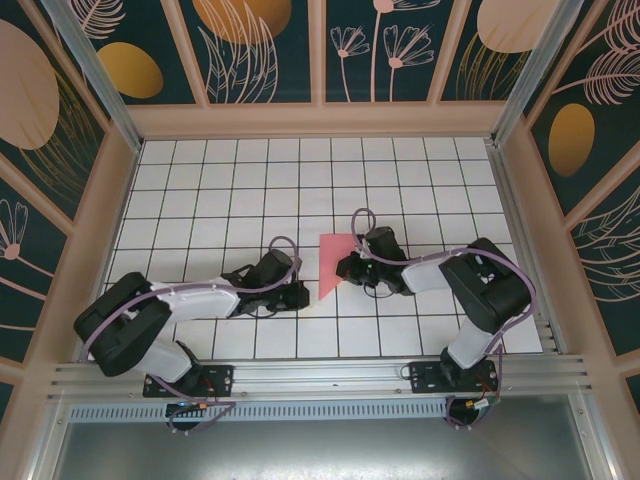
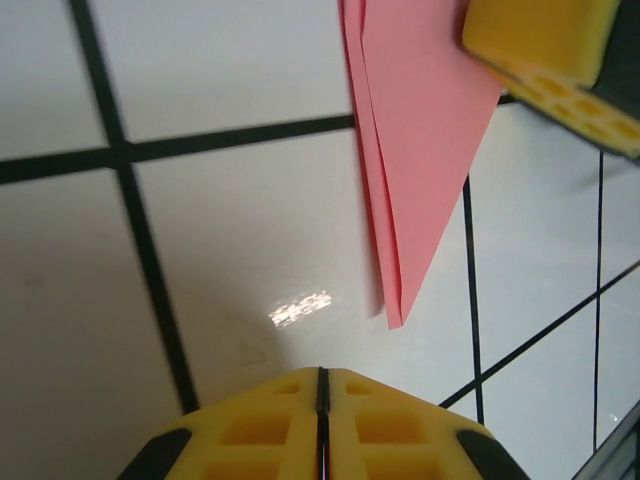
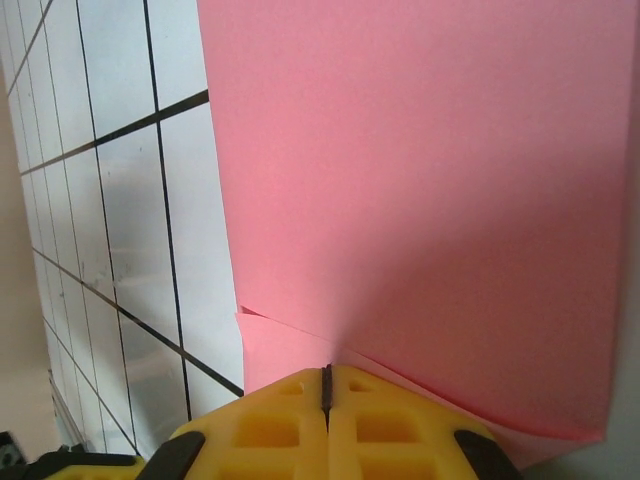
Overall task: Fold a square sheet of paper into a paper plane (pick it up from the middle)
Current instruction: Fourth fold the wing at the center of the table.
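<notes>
The square sheet of paper (image 1: 333, 262) is folded into a salmon-pink four-sided shape with its point toward the near edge, lying mid-table between both arms. In the left wrist view the paper (image 2: 420, 150) shows two layers and a slim tip slightly off the tiles. My left gripper (image 1: 302, 296) (image 2: 322, 385) is slightly open and empty, just short of that tip. My right gripper (image 1: 346, 268) (image 3: 326, 378) is shut at the paper's right side, where the upper flap (image 3: 420, 200) rises from its fingertips over the lower layer (image 3: 275, 350). One of its yellow fingers (image 2: 545, 40) overlaps the paper.
The white grid-tiled table (image 1: 230, 190) is walled by patterned panels (image 1: 260, 50) at the back and sides. A metal rail (image 1: 300, 375) runs along the near edge by the arm bases. Open tiles lie behind the paper.
</notes>
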Available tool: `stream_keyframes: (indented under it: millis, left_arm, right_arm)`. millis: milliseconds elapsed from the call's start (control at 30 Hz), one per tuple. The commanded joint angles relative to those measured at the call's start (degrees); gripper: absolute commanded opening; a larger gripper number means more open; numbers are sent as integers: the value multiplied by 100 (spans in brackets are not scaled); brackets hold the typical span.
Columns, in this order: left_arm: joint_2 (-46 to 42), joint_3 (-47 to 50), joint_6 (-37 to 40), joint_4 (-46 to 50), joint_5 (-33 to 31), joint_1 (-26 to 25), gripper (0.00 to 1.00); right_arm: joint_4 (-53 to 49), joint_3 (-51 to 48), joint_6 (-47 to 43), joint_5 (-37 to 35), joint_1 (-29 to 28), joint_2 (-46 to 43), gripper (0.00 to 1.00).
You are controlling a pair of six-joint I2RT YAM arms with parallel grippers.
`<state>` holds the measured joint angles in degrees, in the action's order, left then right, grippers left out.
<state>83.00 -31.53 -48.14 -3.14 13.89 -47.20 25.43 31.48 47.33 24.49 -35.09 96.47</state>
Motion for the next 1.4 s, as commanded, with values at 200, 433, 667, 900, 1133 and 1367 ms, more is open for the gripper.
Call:
stream_keyframes:
  millis: [200,433,667,900,1133,1367]
  left_arm:
    - [-574,-520,-29,727,-1146,9,12]
    - [-765,-540,-55,561,-1034,16,10]
    - [-713,-545,-108,372,-780,9,10]
    - [-342,-762,-20,201,-417,10,12]
    - [132,-940,39,-29,-126,9,15]
    - [660,-1353,186,173,-279,13,15]
  right_arm:
    - [-95,-548,1532,-970,-738,-305,8]
    - [-133,-574,2266,-1639,-1266,-491,8]
    - [-209,-342,1868,-1553,-1290,-1068,13]
    - [-1043,-239,1512,-1782,-1074,-1696,18]
    - [-1101,-729,1476,-1690,-724,-2251,28]
    - [-909,-839,1466,-1358,-551,-2138,31]
